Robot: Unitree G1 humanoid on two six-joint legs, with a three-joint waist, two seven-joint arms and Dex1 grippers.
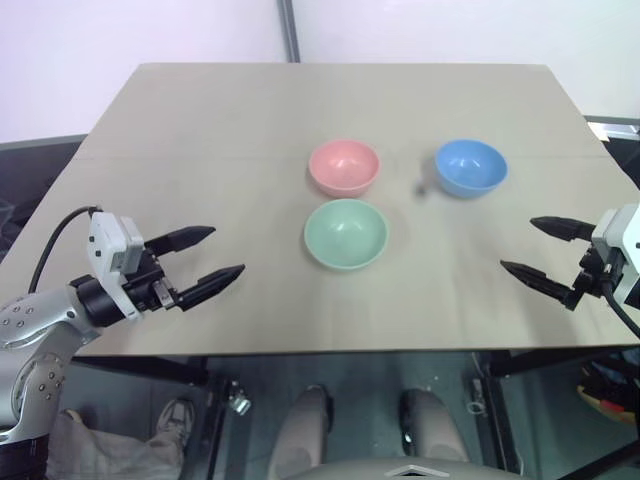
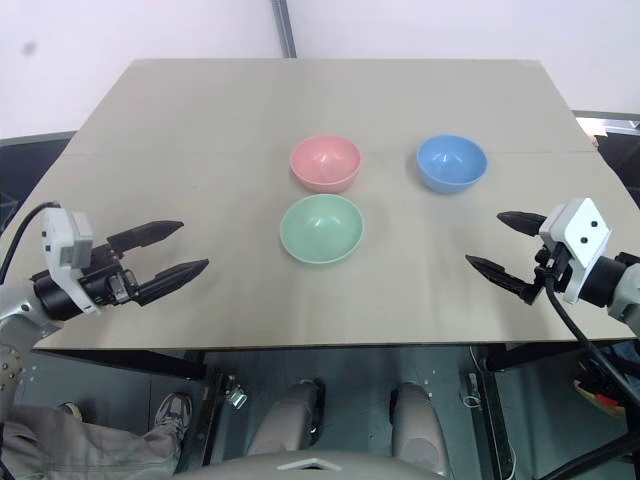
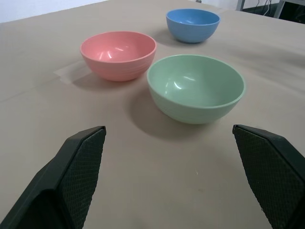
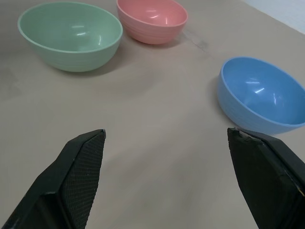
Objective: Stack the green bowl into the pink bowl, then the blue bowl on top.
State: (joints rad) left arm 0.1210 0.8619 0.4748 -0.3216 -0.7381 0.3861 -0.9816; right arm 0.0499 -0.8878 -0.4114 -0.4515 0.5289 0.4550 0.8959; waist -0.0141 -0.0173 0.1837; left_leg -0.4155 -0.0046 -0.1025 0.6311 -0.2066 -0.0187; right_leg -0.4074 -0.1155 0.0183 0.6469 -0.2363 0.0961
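Left gripper [image 1: 208,258] and right gripper [image 1: 530,247] hover over the near edge of the tan worktop [image 1: 200,130], one at each side, jaws wide, nothing held. Green bowl [image 1: 345,234] sits nearest, centre, pale mint, smooth, upright, empty. Pink bowl [image 1: 344,167] just behind it, salmon, same size. Blue bowl [image 1: 470,167] to the right of pink, apart, sky-blue, empty.

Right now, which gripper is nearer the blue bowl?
Right. The right gripper sits just robot-side of the blue bowl; the left gripper is across the table, left of the green bowl.
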